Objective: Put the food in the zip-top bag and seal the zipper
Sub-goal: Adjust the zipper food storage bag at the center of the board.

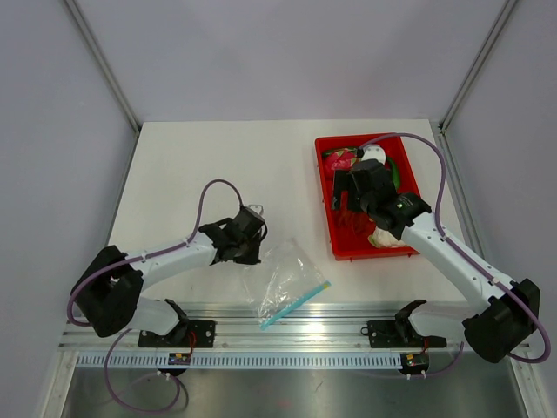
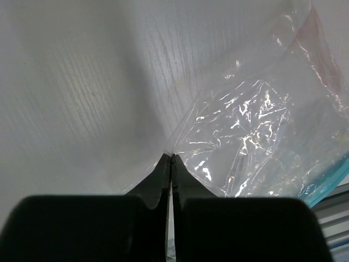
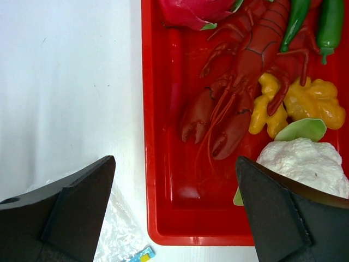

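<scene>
The clear, crinkly zip-top bag (image 1: 287, 279) lies flat near the table's front edge, its light-blue zipper (image 1: 296, 305) along the near side. My left gripper (image 1: 257, 255) is shut on the bag's far-left corner; in the left wrist view the fingertips (image 2: 168, 159) pinch the film of the bag (image 2: 256, 136). The food, a long green pepper (image 1: 396, 172), lies in the red tray (image 1: 335, 239); in the right wrist view the pepper (image 3: 330, 22) is at the top right. My right gripper (image 3: 174, 159) hangs open over the tray's near-left corner, holding nothing.
The tray also holds a red lobster (image 3: 240, 82), a pink dragon fruit (image 3: 191, 11), yellow pieces (image 3: 305, 101) and a white cauliflower (image 3: 305, 164). A metal rail (image 1: 296, 335) runs along the near edge. Grey walls enclose the table.
</scene>
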You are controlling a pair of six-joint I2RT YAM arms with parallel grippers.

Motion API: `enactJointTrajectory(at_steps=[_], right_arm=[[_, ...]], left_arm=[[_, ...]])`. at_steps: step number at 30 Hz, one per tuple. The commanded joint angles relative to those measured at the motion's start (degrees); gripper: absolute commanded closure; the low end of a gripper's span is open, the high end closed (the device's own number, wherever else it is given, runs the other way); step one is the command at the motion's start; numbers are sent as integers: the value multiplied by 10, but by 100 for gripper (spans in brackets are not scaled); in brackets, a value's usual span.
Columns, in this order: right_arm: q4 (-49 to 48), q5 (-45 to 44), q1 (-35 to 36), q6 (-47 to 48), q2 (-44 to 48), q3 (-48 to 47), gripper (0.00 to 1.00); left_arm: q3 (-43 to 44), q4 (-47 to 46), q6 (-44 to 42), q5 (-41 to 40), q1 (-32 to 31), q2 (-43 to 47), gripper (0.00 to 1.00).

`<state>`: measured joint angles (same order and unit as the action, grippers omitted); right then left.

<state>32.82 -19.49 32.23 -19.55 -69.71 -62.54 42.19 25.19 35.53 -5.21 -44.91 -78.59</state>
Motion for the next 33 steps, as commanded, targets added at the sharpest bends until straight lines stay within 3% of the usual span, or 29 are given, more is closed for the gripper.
enactJointTrajectory(at_steps=[1, 5, 8, 13, 14, 15, 17, 22, 24, 26, 29, 33], right_arm=[[-7, 23, 8, -14, -1, -1, 1], [4, 74, 16, -29, -4, -5, 1], [1, 114, 17, -49, -9, -16, 0], [-17, 125, 23, -68, -8, -7, 1], [-13, 119, 24, -68, -7, -7, 1], [-9, 116, 24, -70, -5, -6, 0], [3, 103, 25, -72, 4, -2, 1], [27, 74, 25, -87, 61, 15, 1], [36, 57, 25, -92, 74, 22, 1], [54, 32, 23, -95, 85, 24, 1], [77, 11, 7, -111, 91, 27, 0], [84, 75, -58, -123, 106, 34, 1]], left_arm=[[52, 27, -15, -13, 4, 24, 100], [112, 68, -30, -15, 73, 47, 100], [133, 60, -27, 34, 126, 47, 100], [191, 71, -48, -15, 155, -42, 100], [199, 73, -52, -28, 155, -56, 86], [214, 76, -56, -36, 155, -72, 65], [230, 106, -52, -57, 155, -92, 3], [218, 118, -56, -132, 128, -29, 1], [215, 134, -57, -221, 61, -8, 4], [206, 131, -74, -234, -9, 0, 13], [171, 71, -152, -163, -89, 2, 18], [156, 43, -195, -92, -129, -30, 19]])
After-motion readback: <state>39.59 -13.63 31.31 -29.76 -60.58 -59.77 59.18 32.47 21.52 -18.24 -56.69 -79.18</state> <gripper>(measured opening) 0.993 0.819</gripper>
